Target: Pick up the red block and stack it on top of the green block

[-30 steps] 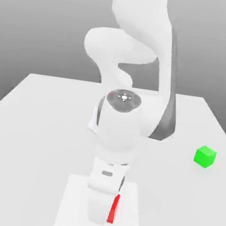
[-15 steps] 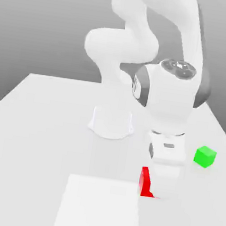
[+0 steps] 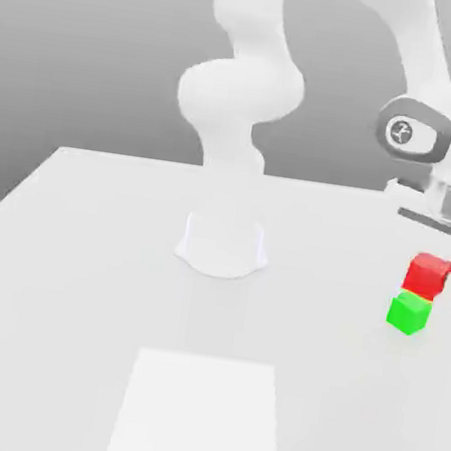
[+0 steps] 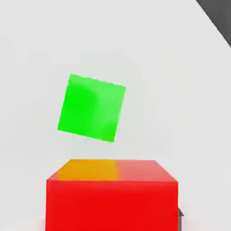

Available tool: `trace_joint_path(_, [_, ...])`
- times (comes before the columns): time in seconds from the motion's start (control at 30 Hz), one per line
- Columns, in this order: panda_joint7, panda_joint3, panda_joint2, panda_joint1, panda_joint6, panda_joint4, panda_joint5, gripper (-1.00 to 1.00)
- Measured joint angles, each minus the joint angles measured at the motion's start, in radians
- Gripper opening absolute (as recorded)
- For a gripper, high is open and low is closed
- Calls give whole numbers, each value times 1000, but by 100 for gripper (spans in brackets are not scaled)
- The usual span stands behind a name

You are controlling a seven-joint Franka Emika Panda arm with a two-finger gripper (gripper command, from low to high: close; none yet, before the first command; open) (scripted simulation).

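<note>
Red fills the near part of the hand view: the red block (image 4: 112, 195) sits clamped in the gripper, whose jaws are drawn narrow around it. In the exterior view the same red block (image 3: 428, 275) hangs in the air under the wrist at the exterior view's right, just above the green block (image 3: 409, 313) and slightly off to one side of it, not touching. The green block (image 4: 92, 108) rests on the white table (image 3: 95, 252), turned at a slight angle to the red one as the hand view shows it.

The risk from here, as I judge it, is a misaligned placement: the two cubes are neither centred over one another nor squared up (the green one looks rotated), so lowering now could land the red block on an edge, tip it off, or nudge the green block aside. Letting go too high would make it bounce or roll.

Count: one red block, one green block, one arm, one gripper.
</note>
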Motion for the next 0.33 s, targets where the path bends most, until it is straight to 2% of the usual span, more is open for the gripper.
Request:
trace_joint_path(0.1, [33,17,81,-2,80,-1,-52,-100])
trace_joint_path(0.2, [100,1,187,-6,178,3,-148,-100])
trace_joint_path(0.23, [122,-12,218,0,206,4,-179,100])
trace_joint_path(0.33, [122,-12,218,-1,206,4,-179,100])
